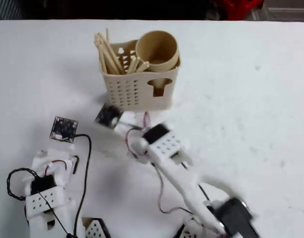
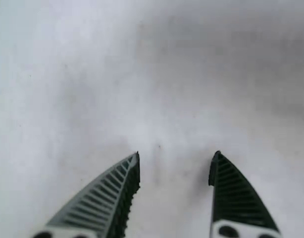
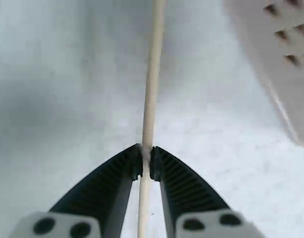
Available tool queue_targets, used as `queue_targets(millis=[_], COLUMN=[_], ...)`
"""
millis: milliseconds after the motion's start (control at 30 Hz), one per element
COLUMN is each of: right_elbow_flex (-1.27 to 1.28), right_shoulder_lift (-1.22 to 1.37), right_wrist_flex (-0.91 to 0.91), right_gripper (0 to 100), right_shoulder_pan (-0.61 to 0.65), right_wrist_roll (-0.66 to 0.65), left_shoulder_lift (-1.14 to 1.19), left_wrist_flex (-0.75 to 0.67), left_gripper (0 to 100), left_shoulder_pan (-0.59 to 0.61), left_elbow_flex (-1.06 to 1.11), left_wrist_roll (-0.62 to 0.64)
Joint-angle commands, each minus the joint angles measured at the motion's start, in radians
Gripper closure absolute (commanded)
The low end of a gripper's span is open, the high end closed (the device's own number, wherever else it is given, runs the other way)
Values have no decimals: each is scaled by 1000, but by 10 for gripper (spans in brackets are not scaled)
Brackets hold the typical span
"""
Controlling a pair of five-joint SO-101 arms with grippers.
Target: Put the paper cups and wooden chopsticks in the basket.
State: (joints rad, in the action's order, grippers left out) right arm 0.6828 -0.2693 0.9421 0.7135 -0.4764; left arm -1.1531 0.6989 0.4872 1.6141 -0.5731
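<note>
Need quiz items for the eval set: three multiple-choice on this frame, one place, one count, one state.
1. Where is the paper cup?
A) in the basket
B) in a person's hand
C) on the floor

2. How many chopsticks does the right gripper hold?
A) none
B) one
C) three

3. How is the left gripper?
A) shut on a cup
B) shut on a spoon
C) open, holding nothing

Answers:
1 A: the high view shows it resting inside the basket's rim.
2 B: the right wrist view shows a single stick pinched between the closed fingers.
3 C: the left wrist view shows its fingers apart with nothing between them.
</note>
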Motion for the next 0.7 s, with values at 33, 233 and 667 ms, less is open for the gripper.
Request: queue_targets(millis=[33,233,667], right_elbow_flex=[-15,-265,-928], right_shoulder_lift=[-417,-627,-183], right_wrist_flex=[48,148,-18], right_gripper=[982,982,978], right_shoulder_pan=[-79,-120,-124], right_wrist_roll=[100,181,391], left_shoulder_lift=[-13,-13,-13], left_wrist_flex=[-12,-12,-12], left_gripper=[763,763,763], left_shoulder_pan=[-8,-8,-8], left_elbow_flex=[-9,-9,-9], left_wrist_roll=[-11,-11,-11])
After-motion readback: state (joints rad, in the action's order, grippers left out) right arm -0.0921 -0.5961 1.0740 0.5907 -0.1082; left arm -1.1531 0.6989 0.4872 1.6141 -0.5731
